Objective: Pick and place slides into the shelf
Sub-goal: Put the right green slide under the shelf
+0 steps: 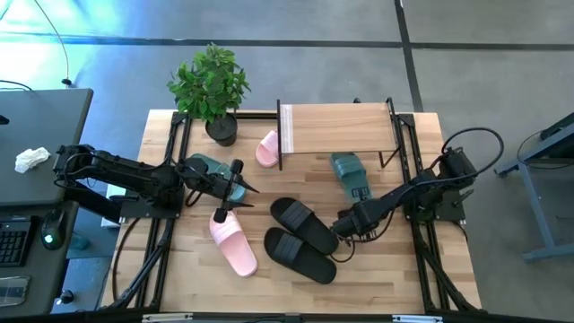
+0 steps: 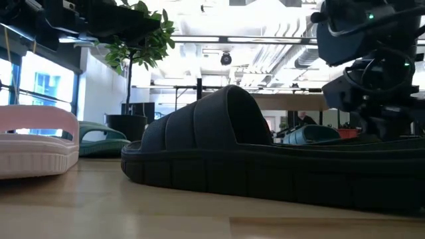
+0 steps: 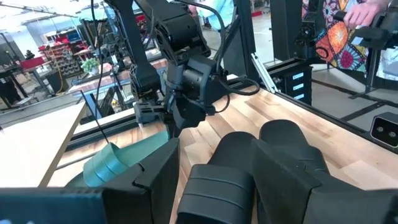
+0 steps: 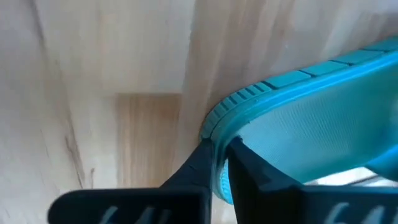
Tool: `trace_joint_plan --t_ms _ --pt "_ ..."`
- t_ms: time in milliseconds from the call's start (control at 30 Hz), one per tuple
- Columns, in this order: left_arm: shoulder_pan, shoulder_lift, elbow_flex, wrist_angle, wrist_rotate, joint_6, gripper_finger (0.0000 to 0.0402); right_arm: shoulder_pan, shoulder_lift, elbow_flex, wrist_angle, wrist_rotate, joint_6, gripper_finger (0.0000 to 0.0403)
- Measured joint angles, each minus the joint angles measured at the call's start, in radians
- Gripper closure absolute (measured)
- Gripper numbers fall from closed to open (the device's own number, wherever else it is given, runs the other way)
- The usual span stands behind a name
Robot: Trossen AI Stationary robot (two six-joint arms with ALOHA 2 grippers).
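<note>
My right gripper (image 1: 348,222) stands at the near end of a teal slide (image 1: 352,177) in front of the shelf (image 1: 336,128) and is shut on it. My left gripper (image 1: 244,190) hovers open above the table's left half, over the second teal slide (image 1: 206,166). Two black slides (image 1: 300,220) (image 1: 300,254) lie side by side at the middle. One pink slide (image 1: 233,242) lies on its sole near the left gripper. The other pink slide (image 1: 267,148) lies beside the shelf's left legs. My right gripper (image 4: 221,152) pinches the teal slide's sole rim (image 4: 217,121) between its two fingers at one rounded end. The fingers come from above, slanting down toward the table. Whether the slide is off the wood, I cannot tell.
A potted plant (image 1: 213,90) stands at the far left corner beside the shelf. The shelf's board (image 1: 359,117) has nothing on it. Bare wood lies along the near edge (image 1: 386,278). A dark desk (image 1: 36,161) sits left of the table.
</note>
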Motion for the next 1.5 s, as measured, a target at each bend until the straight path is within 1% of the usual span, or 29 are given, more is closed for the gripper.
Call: trace_joint_plan --t_ms 167,367,500,567,633,833,1100,1267,1500 --pt "0.0 0.0 0.0 0.0 0.0 0.0 0.022 0.009 -0.008 -0.001 -0.009 0.115 0.136 0.04" --pt "0.0 0.0 0.0 0.001 0.0 0.0 0.022 -0.017 -0.069 -0.001 -0.023 0.158 0.303 0.0402" --pt "0.0 0.0 0.0 0.001 0.0 0.0 0.022 -0.067 -0.107 -0.001 -0.055 0.159 0.408 0.0402" --pt "0.0 0.0 0.0 0.001 0.0 0.0 0.022 -0.101 -0.12 -0.001 -0.071 0.162 0.425 0.0402" --pt "0.0 0.0 0.0 0.001 0.0 0.0 0.022 -0.134 -0.124 -0.001 -0.09 0.163 0.422 0.0402" --pt "0.0 0.0 0.0 0.001 0.0 0.0 0.022 -0.226 -0.124 -0.001 -0.059 0.202 0.257 0.0403" --pt "0.0 0.0 0.0 0.001 0.0 0.0 0.022 -0.351 -0.124 -0.001 -0.052 0.21 0.107 0.0403" --pt "0.0 0.0 0.0 0.001 0.0 0.0 0.022 -0.43 -0.124 -0.005 -0.053 0.206 0.078 0.0403" --pt "0.0 0.0 0.0 0.001 -0.001 0.0 0.022 -0.495 -0.124 -0.005 -0.045 0.141 0.043 0.0403"
